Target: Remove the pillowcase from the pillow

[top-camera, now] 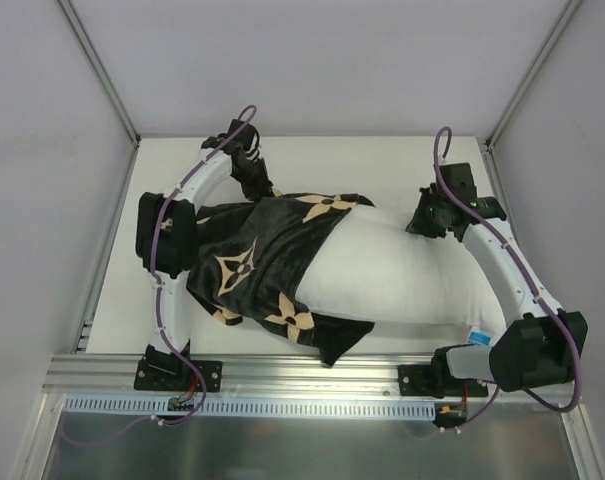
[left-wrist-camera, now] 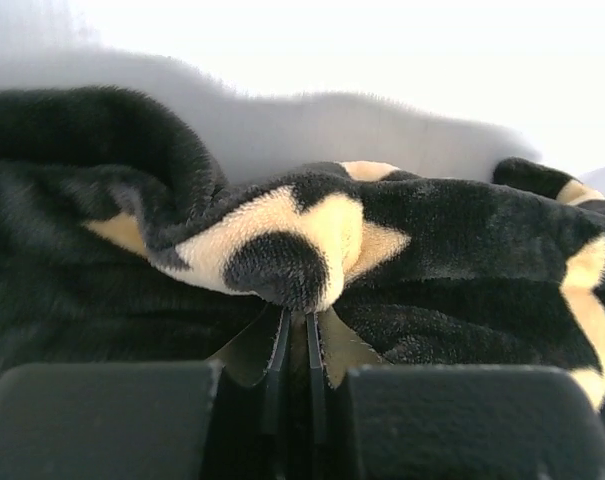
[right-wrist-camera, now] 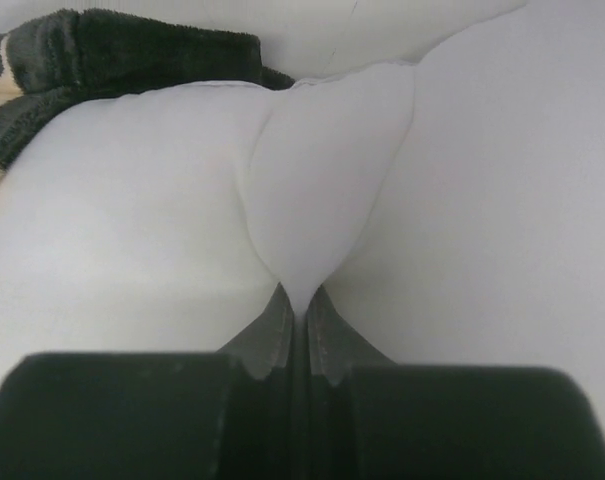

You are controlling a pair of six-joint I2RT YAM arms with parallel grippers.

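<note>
The white pillow (top-camera: 402,272) lies across the table, its right part bare, with a small blue-and-white tag (top-camera: 478,337) at its near right end. The black pillowcase (top-camera: 252,265) with tan motifs covers its left end, bunched up. My left gripper (top-camera: 263,190) is shut on a fold of the pillowcase (left-wrist-camera: 282,265) at the far left edge. My right gripper (top-camera: 419,222) is shut on a pinch of the pillow (right-wrist-camera: 312,200) near its far edge. A strip of pillowcase (right-wrist-camera: 112,50) shows at the top left of the right wrist view.
The white table (top-camera: 322,155) is enclosed by grey walls with metal posts at the back corners. A metal rail (top-camera: 312,375) runs along the near edge, with both arm bases bolted to it.
</note>
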